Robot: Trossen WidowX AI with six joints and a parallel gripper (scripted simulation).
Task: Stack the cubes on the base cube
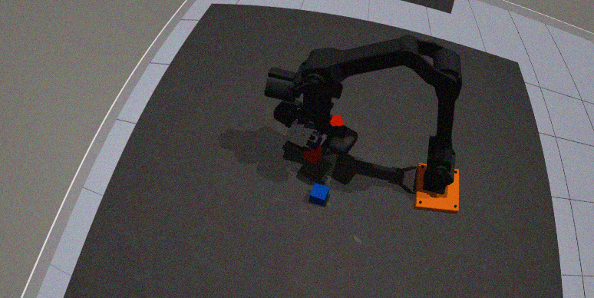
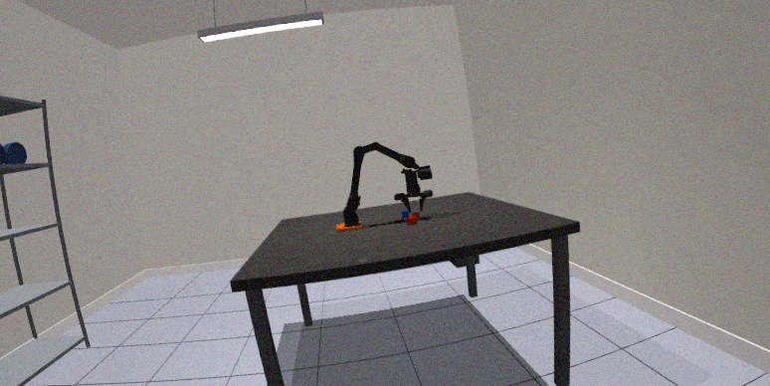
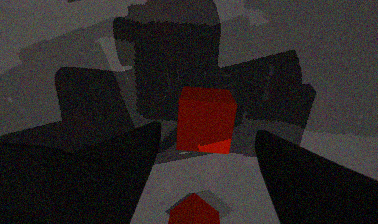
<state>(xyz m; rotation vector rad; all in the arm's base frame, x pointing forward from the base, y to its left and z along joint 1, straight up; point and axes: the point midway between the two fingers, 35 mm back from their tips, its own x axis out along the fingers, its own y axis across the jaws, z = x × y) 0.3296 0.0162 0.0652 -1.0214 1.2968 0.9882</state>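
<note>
Two red cubes and a blue cube (image 1: 318, 193) (image 2: 404, 213) sit on the dark table (image 1: 207, 212) (image 2: 484, 227). My gripper (image 1: 315, 164) (image 2: 412, 204) (image 3: 208, 133) is open and low over the table, its fingers on either side of the nearer red cube (image 1: 312, 155) (image 3: 194, 210), without closing on it. In the wrist view this cube shows clearly in the middle. The other red cube (image 1: 336, 120) (image 3: 206, 120) stands a little beyond it, out of the arm's shadow. The blue cube lies just in front of the gripper, apart from both red cubes.
The arm's orange mounting plate (image 1: 436, 200) (image 2: 348, 227) is fixed on the table to the right of the cubes. The arm arches over the table between the plate and the cubes. A metal shelf (image 2: 32, 232) stands on the floor far to the left.
</note>
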